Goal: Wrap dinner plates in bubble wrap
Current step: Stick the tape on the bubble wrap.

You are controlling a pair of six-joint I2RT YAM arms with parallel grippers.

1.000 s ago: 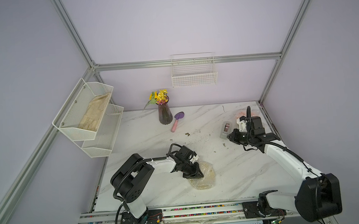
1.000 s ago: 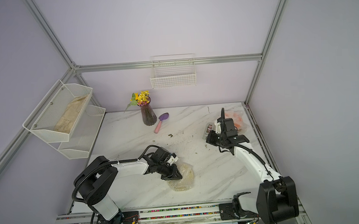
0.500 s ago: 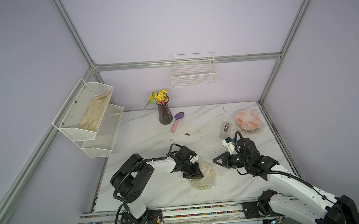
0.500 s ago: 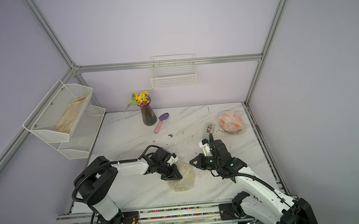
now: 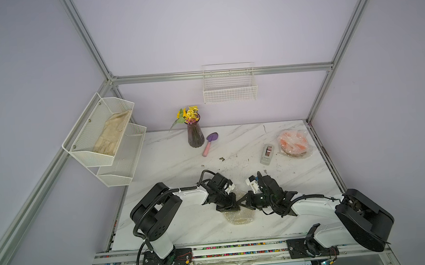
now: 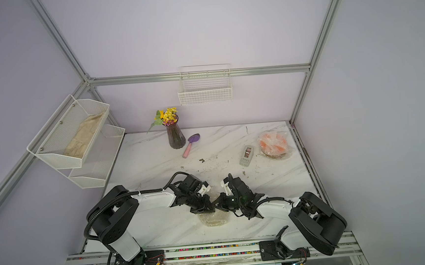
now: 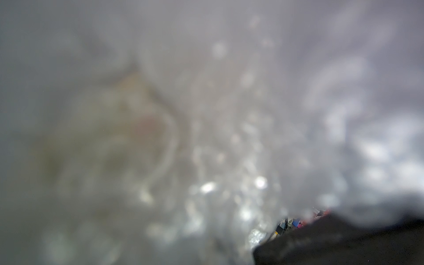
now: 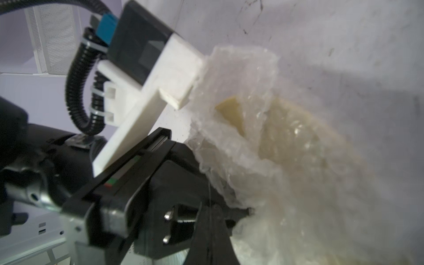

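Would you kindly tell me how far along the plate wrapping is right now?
Done: the orange plate sits wrapped at far right, beside the tape dispenser. In hand: the left gripper seems to pinch the bubble wrap gathered over the cream plate; the right gripper, shut, is close beside. Left: closing that bundle; no third plate shows clearly.

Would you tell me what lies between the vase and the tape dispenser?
A purple trowel with a pink handle, plus dark crumbs, shown in both top views.
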